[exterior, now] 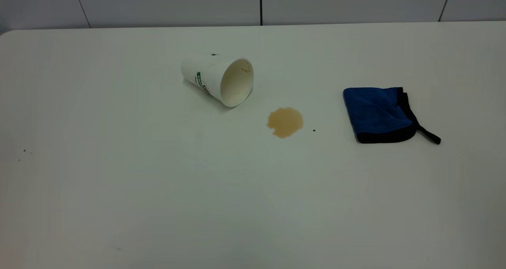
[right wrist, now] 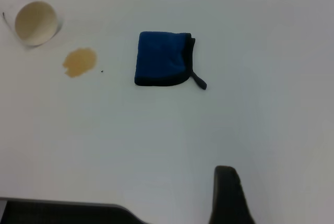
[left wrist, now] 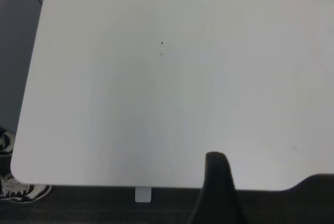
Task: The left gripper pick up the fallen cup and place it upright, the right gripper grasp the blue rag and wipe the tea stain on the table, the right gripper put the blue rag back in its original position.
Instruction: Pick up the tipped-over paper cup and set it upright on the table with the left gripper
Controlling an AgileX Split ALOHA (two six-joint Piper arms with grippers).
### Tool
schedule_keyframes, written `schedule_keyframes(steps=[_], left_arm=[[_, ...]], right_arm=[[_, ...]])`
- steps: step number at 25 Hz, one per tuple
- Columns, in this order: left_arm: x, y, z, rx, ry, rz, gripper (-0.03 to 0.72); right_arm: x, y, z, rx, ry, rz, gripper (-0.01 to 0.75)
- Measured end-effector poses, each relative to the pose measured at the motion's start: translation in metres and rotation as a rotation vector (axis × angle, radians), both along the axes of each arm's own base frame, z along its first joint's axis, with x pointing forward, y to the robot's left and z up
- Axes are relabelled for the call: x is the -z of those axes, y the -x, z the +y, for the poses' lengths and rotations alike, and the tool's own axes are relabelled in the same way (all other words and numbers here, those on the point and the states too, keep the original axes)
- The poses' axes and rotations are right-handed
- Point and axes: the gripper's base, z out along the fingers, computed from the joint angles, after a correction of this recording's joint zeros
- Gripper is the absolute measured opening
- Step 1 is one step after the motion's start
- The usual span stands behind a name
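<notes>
1. White paper cup point(exterior: 218, 79) with green and brown logo: lying on its side on the large glossy white tabletop point(exterior: 118, 182), mouth turned toward the camera in the exterior view, just beside the roundish light-brown tea stain point(exterior: 285, 121).
2. Judged light, thin-walled and easily crushed or rolled; best taken gently across the side wall near the middle, not at the soft rim.
3. Inside of cup: cream, with brownish marks, no pooled liquid seen; contents apparently out on the tabletop as the stain.
4. Small folded royal-blue fluffy rag point(exterior: 377, 114) with black edging and thin black loop: flat on the tabletop, apart from the stain on the side away from the cup. Judged soft, limp, absorbent; best pinched from above at the thick folded middle.
5. Left gripper point(left wrist: 218, 192), all black: only a sliver seen at the tabletop edge, well away from the cup; state of fingers impossible to tell.
6. Right gripper point(right wrist: 229, 195): likewise at the tabletop edge, well apart from the rag; fingers impossible to tell.
</notes>
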Motion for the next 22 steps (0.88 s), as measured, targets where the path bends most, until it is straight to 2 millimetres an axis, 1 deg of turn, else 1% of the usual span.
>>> schedule_keyframes(steps=[2, 4, 9, 13, 17, 20, 22], left_arm=[[-0.002, -0.023, -0.001, 0.036, -0.006, 0.016, 0.611], [0.0, -0.049, -0.001, 0.08, -0.023, 0.033, 0.611], [0.014, -0.113, -0.001, 0.137, -0.017, 0.026, 0.605], [0.023, -0.155, -0.005, 0.219, -0.027, 0.09, 0.596], [0.039, -0.194, -0.027, 0.33, -0.036, 0.162, 0.589], [0.055, -0.222, -0.054, 0.421, -0.037, 0.228, 0.589], [0.07, -0.24, -0.077, 0.479, -0.037, 0.278, 0.589]], right_arm=[[0.0, 0.0, 0.0, 0.0, 0.0, 0.0, 0.532], [0.0, 0.0, 0.0, 0.0, 0.0, 0.0, 0.532], [0.0, 0.0, 0.0, 0.0, 0.0, 0.0, 0.532], [0.0, 0.0, 0.0, 0.0, 0.0, 0.0, 0.532], [0.0, 0.0, 0.0, 0.0, 0.0, 0.0, 0.532], [0.0, 0.0, 0.0, 0.0, 0.0, 0.0, 0.532], [0.0, 0.0, 0.0, 0.0, 0.0, 0.0, 0.532]])
